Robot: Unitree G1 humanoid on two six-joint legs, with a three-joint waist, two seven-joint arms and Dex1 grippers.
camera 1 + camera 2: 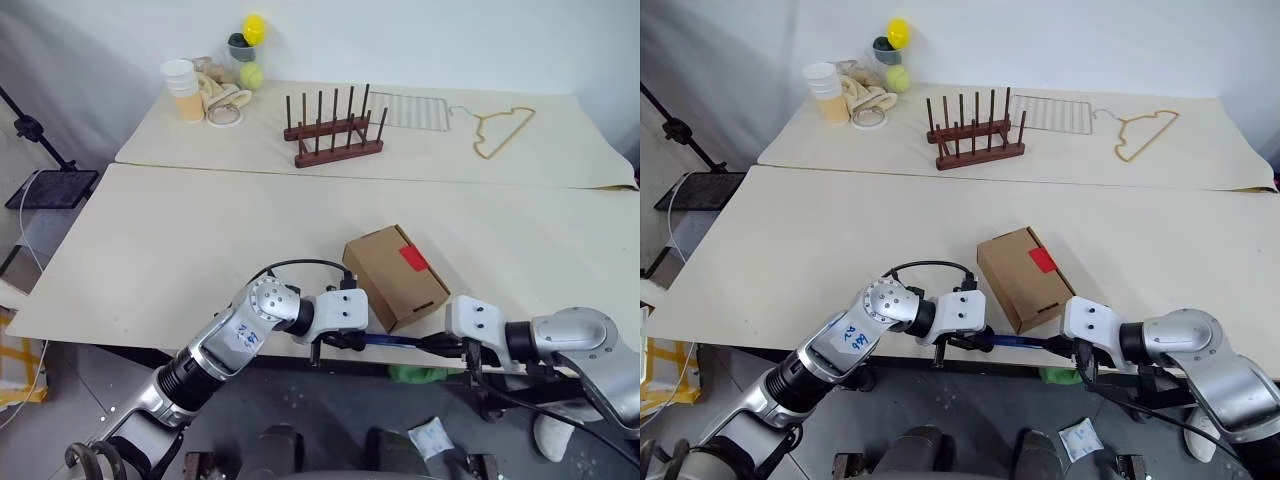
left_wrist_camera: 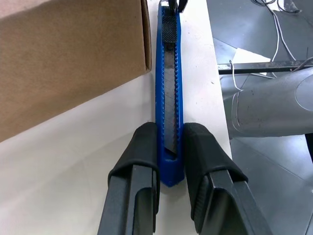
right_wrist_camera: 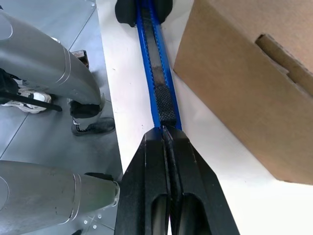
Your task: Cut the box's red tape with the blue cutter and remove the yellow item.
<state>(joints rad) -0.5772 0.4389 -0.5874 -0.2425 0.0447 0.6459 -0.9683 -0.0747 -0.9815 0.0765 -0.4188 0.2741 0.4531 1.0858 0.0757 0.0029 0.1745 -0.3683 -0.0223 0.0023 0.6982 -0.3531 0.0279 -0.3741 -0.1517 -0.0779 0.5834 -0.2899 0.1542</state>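
Both grippers (image 2: 169,147) (image 3: 166,142) clamp blue cutter (image 2: 168,73).

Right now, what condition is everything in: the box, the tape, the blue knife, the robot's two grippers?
box: flaps closed, lying on the table near its front edge.
red tape: uncut, across the flap edge.
blue cutter: held at both ends, beside the box at the table's edge.
left gripper: shut on one end of the blue cutter.
right gripper: shut on the other end.
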